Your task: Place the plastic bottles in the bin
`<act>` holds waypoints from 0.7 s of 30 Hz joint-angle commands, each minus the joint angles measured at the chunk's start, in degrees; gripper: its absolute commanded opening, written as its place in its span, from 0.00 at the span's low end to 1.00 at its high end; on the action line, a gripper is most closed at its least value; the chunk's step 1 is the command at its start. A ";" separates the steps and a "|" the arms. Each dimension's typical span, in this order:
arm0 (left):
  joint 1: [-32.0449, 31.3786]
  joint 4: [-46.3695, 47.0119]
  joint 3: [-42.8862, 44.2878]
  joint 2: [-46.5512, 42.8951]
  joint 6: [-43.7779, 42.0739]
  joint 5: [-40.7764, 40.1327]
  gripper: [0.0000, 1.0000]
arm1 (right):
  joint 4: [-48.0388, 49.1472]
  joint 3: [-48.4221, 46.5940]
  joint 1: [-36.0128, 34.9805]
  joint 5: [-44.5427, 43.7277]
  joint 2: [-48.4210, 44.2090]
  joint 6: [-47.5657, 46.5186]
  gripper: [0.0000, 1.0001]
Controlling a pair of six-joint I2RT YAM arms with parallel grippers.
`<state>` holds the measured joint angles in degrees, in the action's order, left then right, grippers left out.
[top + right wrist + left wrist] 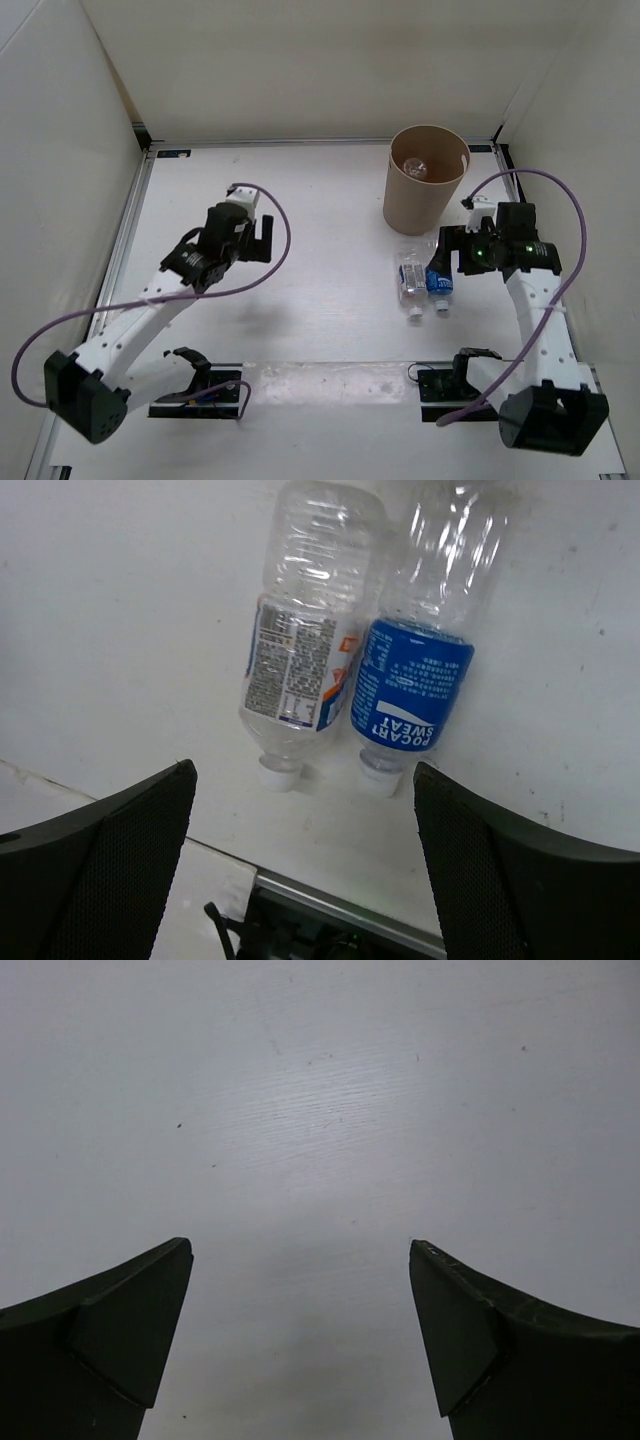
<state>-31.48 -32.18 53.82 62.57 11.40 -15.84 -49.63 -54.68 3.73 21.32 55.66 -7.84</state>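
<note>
Two plastic bottles lie side by side on the table with their white caps toward the arms: a clear one with a pale label (pixel 409 277) (pixel 300 660) and one with a blue label (pixel 439 284) (pixel 415 695). The tan bin (pixel 400 205) stands upright behind them, and a clear bottle (pixel 415 167) shows inside it. The orange-tinted bottle is not in view. My right gripper (pixel 450 250) (pixel 300 770) is open and empty, just above and right of the two bottles. My left gripper (pixel 265 240) (pixel 300 1245) is open and empty over bare table, far left of the bottles.
White walls close in the table at the back and on both sides. A metal rail (pixel 350 915) and the arm bases run along the near edge. The white tabletop (pixel 320 1110) fills the left wrist view.
</note>
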 commanded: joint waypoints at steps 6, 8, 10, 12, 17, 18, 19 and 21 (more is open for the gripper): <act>1.68 -5.43 -3.81 -8.70 0.82 -4.20 1.00 | -1.53 -2.98 4.89 -0.57 10.34 1.68 0.90; 2.74 -5.96 -3.64 -7.73 1.26 -3.94 1.00 | -1.70 -3.51 4.36 -1.80 11.22 2.73 0.90; 3.88 -6.05 -3.20 -5.44 1.96 -3.59 1.00 | -1.70 -4.38 2.87 -3.03 11.57 3.26 0.90; 4.32 -5.26 -3.02 -3.52 2.14 -2.89 1.00 | -1.53 -5.61 1.73 -4.26 13.33 3.62 0.90; 5.29 -3.94 -0.30 2.37 2.49 -2.45 1.00 | -0.65 -7.64 2.33 -7.00 19.38 4.67 0.90; 5.55 -3.76 0.49 3.52 2.40 -2.53 1.00 | -0.39 -8.34 2.69 -7.26 20.79 4.93 0.90; 5.99 -3.85 1.45 4.05 2.23 -2.53 1.00 | -0.56 -9.04 3.47 -7.87 22.29 5.11 0.89; 6.35 -3.68 2.60 5.81 2.05 -2.45 1.00 | -0.82 -10.09 3.83 -7.96 24.14 5.02 0.88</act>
<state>-25.93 -36.95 52.71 67.92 13.19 -18.41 -50.65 -61.60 6.57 15.07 77.78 -3.77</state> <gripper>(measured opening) 0.998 0.882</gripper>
